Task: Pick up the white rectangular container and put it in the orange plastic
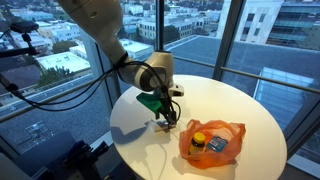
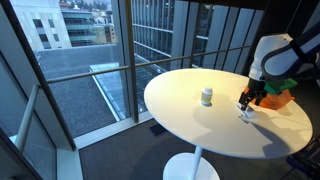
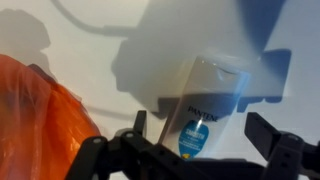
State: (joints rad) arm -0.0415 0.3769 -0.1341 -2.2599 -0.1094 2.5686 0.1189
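The grasp is in hand, I judge: the gripper hangs low over the table, fingers apart astride the white container lying beside the orange bag, so next it must close, lift and carry across.

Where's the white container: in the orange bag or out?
Out. Wrist view shows the white container lying on the table beside the orange bag, between fingers of the open gripper.
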